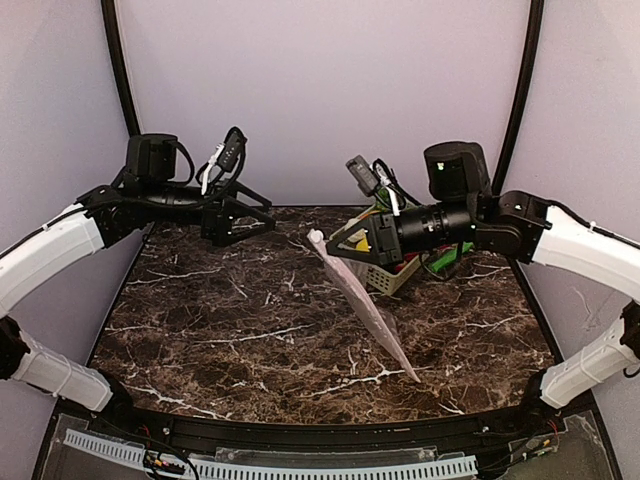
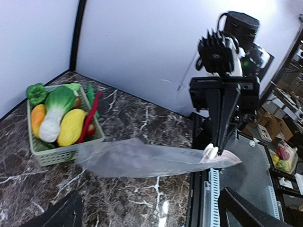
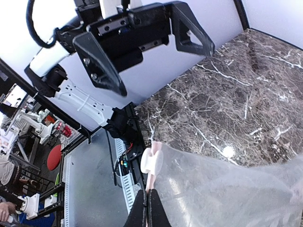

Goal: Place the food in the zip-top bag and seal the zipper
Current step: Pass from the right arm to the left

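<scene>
The clear zip-top bag (image 1: 365, 305) hangs slanted over the marble table, empty. My right gripper (image 3: 149, 210) is shut on its pink zipper (image 3: 152, 182), just below a white slider (image 3: 152, 161). From the top view the right gripper (image 1: 328, 247) holds the bag's upper corner in front of the basket. The left wrist view shows the bag (image 2: 142, 158) stretching toward the right gripper (image 2: 219, 147). My left gripper (image 1: 262, 217) stands open and empty at the back left, apart from the bag. The food lies in the basket: bok choy (image 2: 54, 111), yellow corn (image 2: 71, 126), green pepper (image 2: 35, 92) and red chili (image 2: 90, 118).
The pale green lattice basket (image 2: 52, 153) stands at the back right of the table (image 1: 230, 330), behind the right arm. Purple walls close in the back and sides. A black rail with a white cable duct (image 1: 300, 467) runs along the near edge.
</scene>
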